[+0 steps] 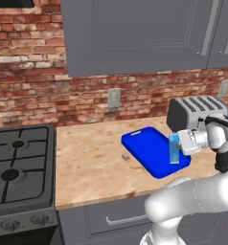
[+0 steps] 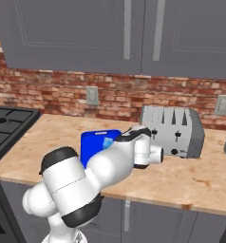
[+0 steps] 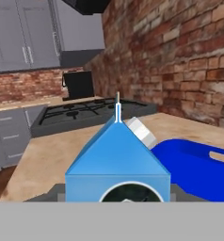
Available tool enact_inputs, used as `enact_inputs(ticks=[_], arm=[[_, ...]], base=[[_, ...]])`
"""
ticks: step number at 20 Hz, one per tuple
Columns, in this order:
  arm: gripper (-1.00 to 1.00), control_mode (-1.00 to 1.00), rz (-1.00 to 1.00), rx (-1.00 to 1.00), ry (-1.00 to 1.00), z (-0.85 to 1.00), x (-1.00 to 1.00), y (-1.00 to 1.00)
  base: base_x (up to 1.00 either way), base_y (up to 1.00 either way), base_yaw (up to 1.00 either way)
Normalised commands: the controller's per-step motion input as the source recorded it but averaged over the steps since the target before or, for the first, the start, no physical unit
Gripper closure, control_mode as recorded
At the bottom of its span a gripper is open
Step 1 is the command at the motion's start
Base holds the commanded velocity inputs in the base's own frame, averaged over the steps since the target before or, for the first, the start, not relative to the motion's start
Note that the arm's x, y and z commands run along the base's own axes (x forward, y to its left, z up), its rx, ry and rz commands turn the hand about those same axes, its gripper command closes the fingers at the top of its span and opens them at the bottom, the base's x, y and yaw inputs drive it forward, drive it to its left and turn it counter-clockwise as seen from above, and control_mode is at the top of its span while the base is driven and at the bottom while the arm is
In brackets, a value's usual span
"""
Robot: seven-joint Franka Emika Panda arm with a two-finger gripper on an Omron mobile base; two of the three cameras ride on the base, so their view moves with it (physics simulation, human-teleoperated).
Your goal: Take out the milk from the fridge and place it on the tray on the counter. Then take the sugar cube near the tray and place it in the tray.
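My gripper is shut on the milk, a light-blue carton held upright over the right part of the bright blue tray. Whether the carton's base touches the tray I cannot tell. In the hand view the milk's gabled top and white cap sit close up, with the tray to its right. The sugar cube lies on the wooden counter just left of the tray. From the right base view the tray is partly hidden by my arm. The fridge is out of view.
A silver toaster stands right behind the tray, close to my hand. A black gas stove takes up the counter's left end. Grey wall cabinets hang above, and a brick wall with an outlet runs behind.
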Motion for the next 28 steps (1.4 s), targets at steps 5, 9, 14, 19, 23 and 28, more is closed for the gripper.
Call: enact_inputs(ticks=[5,9,14,19,23,28], arm=[[1.00,-1.00,0.09,0.00,-0.04,-0.13,0.11,-0.17],[1.00,-1.00,0.08,0.00,-0.02,-0.04,0.17,-0.20],[1.00,-1.00,0.03,0.00,-0.07,-0.01,0.23,-0.04],[1.00,-1.00,0.02,0.04,0.00,-0.15,0.30,-0.03],[1.00,-1.00,0.01,0.01,0.00,-0.24,0.18,-0.02],[1.00,-1.00,0.01,0.00,-0.15,-0.43,-0.02,0.00]], base=[[0.00,0.00,0.00],[0.00,0.00,0.00],[0.00,0.00,0.00],[0.00,0.00,0.00],[0.00,0.00,0.00],[0.00,0.00,0.00]])
